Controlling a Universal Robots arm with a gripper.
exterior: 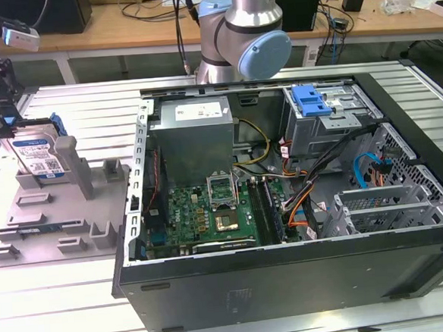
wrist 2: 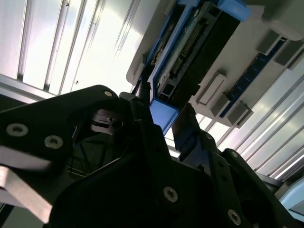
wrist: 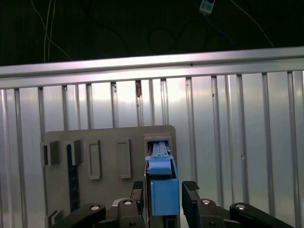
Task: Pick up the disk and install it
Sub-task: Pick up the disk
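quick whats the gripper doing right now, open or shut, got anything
Gripper: open, straddling the blue carrier edge of the disk with a slim gap showing in the first wrist view; the disk stands in the grey fixture, not gripped.

Disk point(exterior: 37, 157) bottom is hiding behind fixture point(exterior: 54, 223) post. Arm point(exterior: 246, 27) upper part is getting cropped by exterior view's edge. Gripper point(wrist 2: 164, 116) body is covering part of disk in second wrist view.

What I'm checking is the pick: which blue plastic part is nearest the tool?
The disk standing in the grey holder, at the tool; the other blue part sits inside the computer case.
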